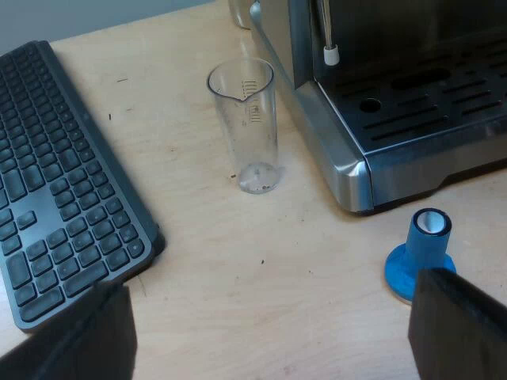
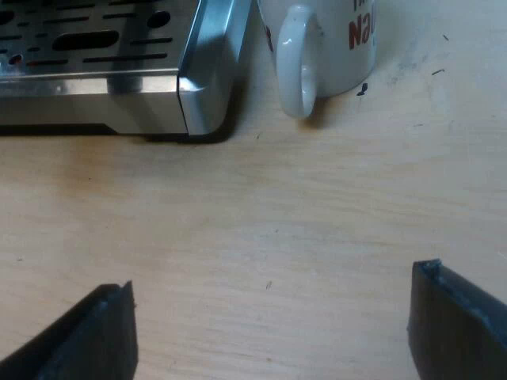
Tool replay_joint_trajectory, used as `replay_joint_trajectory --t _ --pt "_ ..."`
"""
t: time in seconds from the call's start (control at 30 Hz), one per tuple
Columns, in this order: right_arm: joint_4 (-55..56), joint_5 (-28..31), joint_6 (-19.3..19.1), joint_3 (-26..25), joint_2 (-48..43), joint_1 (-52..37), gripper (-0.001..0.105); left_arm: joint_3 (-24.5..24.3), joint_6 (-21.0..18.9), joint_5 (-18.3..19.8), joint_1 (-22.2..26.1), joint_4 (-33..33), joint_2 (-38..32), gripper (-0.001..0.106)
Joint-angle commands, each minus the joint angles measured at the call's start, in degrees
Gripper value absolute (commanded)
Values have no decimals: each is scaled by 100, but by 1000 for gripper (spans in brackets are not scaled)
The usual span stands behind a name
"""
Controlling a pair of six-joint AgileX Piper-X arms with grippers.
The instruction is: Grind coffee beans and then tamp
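Left wrist view: the blue tamper [image 1: 420, 252] stands upright on its wide base on the pale wooden table [image 1: 238, 269], near the front corner of the espresso machine [image 1: 352, 170] and apart from it. The left gripper [image 1: 269, 321] hangs over the bare table with its jaws spread wide and nothing between them. One of its black fingers [image 1: 459, 324] covers the edge of the tamper's base; I cannot tell if they touch. The machine's slotted drip tray [image 1: 428, 103] lies behind the tamper, and a steam wand with a white tip [image 1: 330, 54] hangs above it. A clear measuring glass [image 1: 247, 127] stands upright beside the machine's side, with a few dark specks at its bottom. A dark keyboard [image 1: 63, 182] lies to the left of the glass, well apart from it.

Right wrist view: the right gripper [image 2: 273, 317] is likewise released, its fingers wide apart over bare table. A white mug [image 2: 325, 43] with red lettering stands just beside the drip tray's steel corner [image 2: 207, 75], with its handle [image 2: 295, 67] turned toward the gripper.
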Motion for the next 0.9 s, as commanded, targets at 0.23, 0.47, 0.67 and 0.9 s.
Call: replay_joint_trajectory --t 0.23,0.47,0.67,0.9 --pt "-63 -10 -50 -33 -272 -16 71 -13 0 -7 -2 -100 -218 72" --pt "-63 -10 251 -33 -258 -16 71 -13 0 78 -2 -100 -218 72" --pt "-63 -10 342 -33 -259 -16 71 -13 -10 78 -2 -100 -218 72" --pt "-24 231 577 -124 -175 -16 71 -56 -133 78 -2 -39 -218 72"
